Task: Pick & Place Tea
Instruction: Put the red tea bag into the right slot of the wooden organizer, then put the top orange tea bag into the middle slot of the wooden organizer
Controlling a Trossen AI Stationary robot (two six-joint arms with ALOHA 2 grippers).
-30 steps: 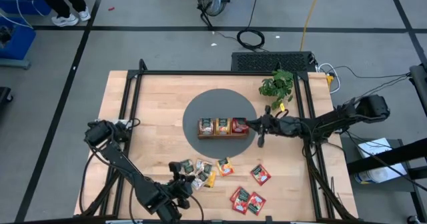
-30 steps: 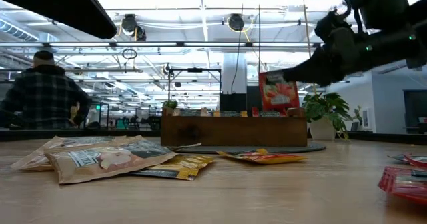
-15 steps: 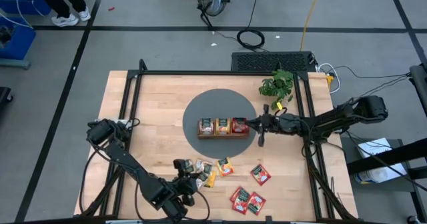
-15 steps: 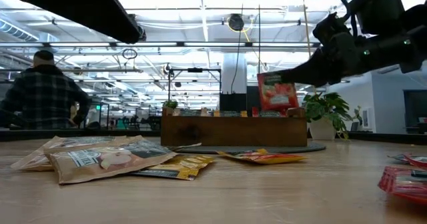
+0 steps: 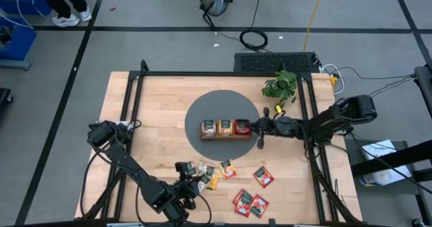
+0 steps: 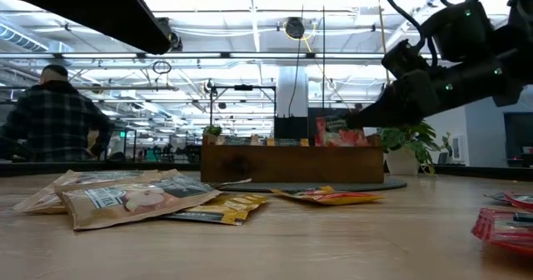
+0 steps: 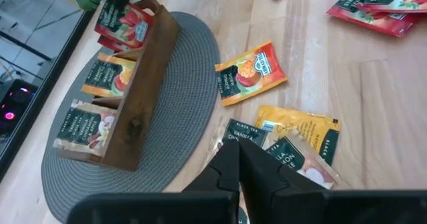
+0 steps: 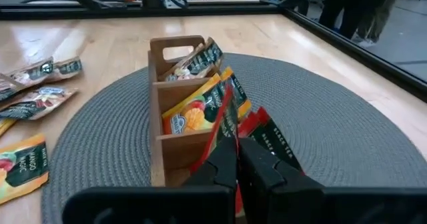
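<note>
A brown wooden tray (image 5: 226, 136) with three compartments stands on a round grey mat (image 5: 202, 109) and holds tan, orange and red tea sachets. My right gripper (image 5: 259, 128) is at the tray's right end, shut on a red sachet (image 6: 337, 132). Loose tea lies flat on the table near its front edge: tan sachets (image 5: 196, 170), an orange one (image 5: 229, 169) and red ones (image 5: 251, 201). My left gripper (image 7: 235, 159) is shut and hovers over the tan sachets (image 7: 293, 159), with nothing between its fingers. My right gripper pinches the red sachet by its upper edge (image 8: 224, 132) between its two fingers. The fingers come nearly level from the table's right side. The sachet stands upright below them, its lower part down inside the tray's right-end compartment (image 6: 350, 159), beside other red sachets (image 8: 270, 143).
A small potted plant (image 5: 281, 86) stands at the far right, close behind my right arm. A black frame (image 5: 131, 112) runs along the table's edges. A person in a plaid shirt (image 6: 54, 117) shows in the room beyond the table.
My right gripper has gone down toward the tray with the red sachet. The sachet hung clear above the tray's right end before; now its lower part is sunk into the right-end compartment.
</note>
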